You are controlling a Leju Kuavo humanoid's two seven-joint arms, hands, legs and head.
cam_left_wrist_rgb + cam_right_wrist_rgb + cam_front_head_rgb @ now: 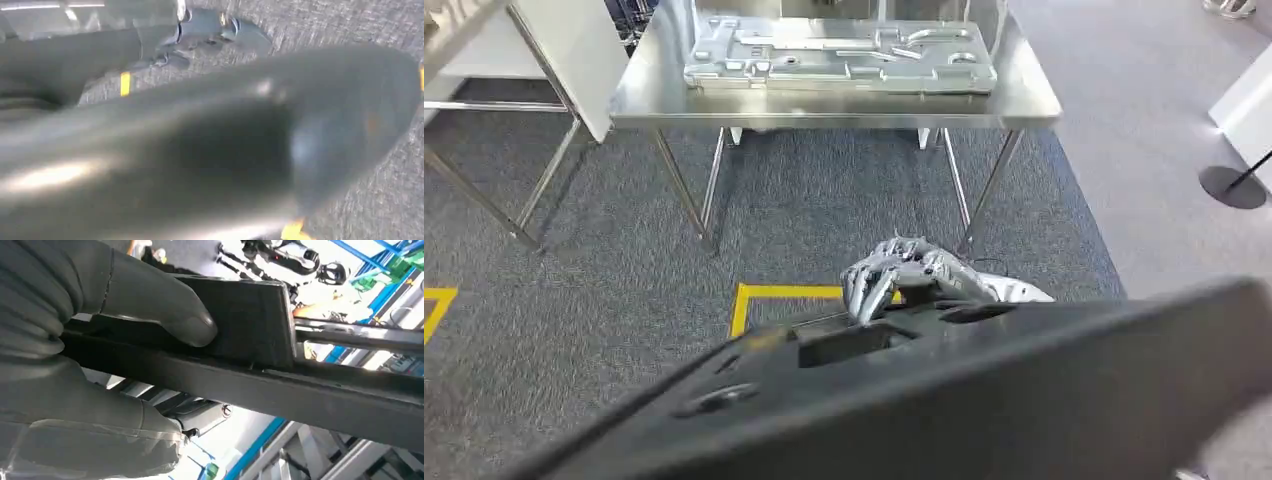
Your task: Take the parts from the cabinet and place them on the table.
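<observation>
Black part [240, 340], right hand [75, 355] thumb pressing top

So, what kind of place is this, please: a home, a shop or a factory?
Most likely a factory or workshop floor. A steel table carries a pressed metal part, yellow floor marking lines grey carpet, and the right hand grips a long black part.

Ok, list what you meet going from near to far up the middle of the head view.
Black part across the foreground → the hand gripping its far edge → yellow floor marking on the grey carpet → steel table → silver moulded part lying on it.
</observation>
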